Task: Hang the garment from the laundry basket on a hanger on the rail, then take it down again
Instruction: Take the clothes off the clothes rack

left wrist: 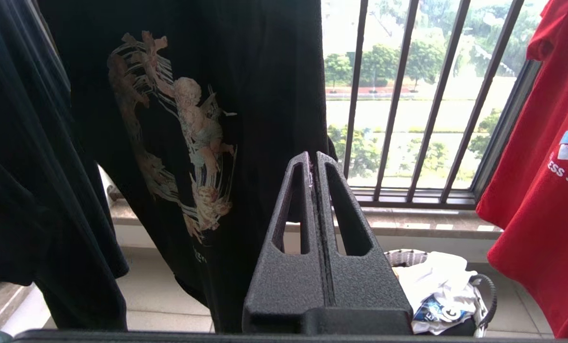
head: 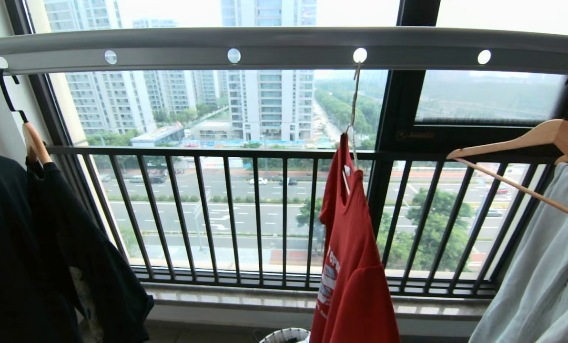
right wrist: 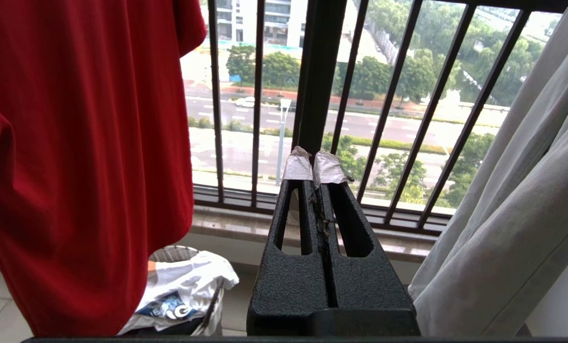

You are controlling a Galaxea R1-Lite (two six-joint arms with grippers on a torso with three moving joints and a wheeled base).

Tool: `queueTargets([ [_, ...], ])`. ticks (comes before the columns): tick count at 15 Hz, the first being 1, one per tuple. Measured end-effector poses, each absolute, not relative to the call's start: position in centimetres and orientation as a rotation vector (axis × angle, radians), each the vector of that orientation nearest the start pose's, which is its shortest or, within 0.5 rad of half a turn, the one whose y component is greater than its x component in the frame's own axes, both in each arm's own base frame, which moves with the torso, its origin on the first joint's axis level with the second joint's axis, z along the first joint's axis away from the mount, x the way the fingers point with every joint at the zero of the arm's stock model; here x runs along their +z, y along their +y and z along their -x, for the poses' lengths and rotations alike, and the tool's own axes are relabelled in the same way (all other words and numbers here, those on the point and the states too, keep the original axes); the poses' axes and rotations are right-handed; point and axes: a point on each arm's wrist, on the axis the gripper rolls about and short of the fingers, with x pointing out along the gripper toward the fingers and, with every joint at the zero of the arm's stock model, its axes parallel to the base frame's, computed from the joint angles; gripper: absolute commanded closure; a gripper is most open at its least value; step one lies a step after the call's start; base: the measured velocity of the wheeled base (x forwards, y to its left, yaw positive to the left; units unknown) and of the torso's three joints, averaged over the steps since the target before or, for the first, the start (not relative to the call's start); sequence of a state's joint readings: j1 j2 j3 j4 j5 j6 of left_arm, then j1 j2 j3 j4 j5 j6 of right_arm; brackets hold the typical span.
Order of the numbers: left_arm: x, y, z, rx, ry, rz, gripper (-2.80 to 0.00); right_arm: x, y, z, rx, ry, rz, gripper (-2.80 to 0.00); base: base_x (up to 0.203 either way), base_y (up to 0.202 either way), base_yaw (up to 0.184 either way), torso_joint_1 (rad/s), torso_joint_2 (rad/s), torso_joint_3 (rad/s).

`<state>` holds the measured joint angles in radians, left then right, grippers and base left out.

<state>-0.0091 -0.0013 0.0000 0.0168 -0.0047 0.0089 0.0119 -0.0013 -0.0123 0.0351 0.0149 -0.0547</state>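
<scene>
Both grippers are clenched on nothing: the left gripper (left wrist: 313,159) faces the black printed T-shirt (left wrist: 184,124), the right gripper (right wrist: 316,166) the window railing (right wrist: 341,95). The red T-shirt (head: 355,267) hangs between them, its long axis vertical, on the wire hanger (head: 353,119) hooked in the rail (head: 284,47), seemingly nearer the right arm. Its folds drape sideways, white lettering showing, above the laundry basket (right wrist: 169,255).

The hanger (head: 352,125) is mostly hidden inside the red T-shirt (head: 355,267), whose hem is cut off below. Only the laundry basket (head: 284,336) rim is seen in the head view.
</scene>
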Motion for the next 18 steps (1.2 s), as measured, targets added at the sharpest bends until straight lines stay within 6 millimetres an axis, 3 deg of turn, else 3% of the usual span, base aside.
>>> queueTargets([
  [12,7.4,0.0,2.3,-0.014,0.015,-0.009,0.00,7.6,0.0,2.4,0.016,0.021,0.055,0.00,0.000,0.000,0.000,0.000,0.00,0.000],
  [18,7.4,0.0,2.3,-0.014,0.015,-0.009,0.00,12.3,0.0,3.4,0.019,-0.023,0.052,0.00,0.000,0.000,0.000,0.000,0.00,0.000],
])
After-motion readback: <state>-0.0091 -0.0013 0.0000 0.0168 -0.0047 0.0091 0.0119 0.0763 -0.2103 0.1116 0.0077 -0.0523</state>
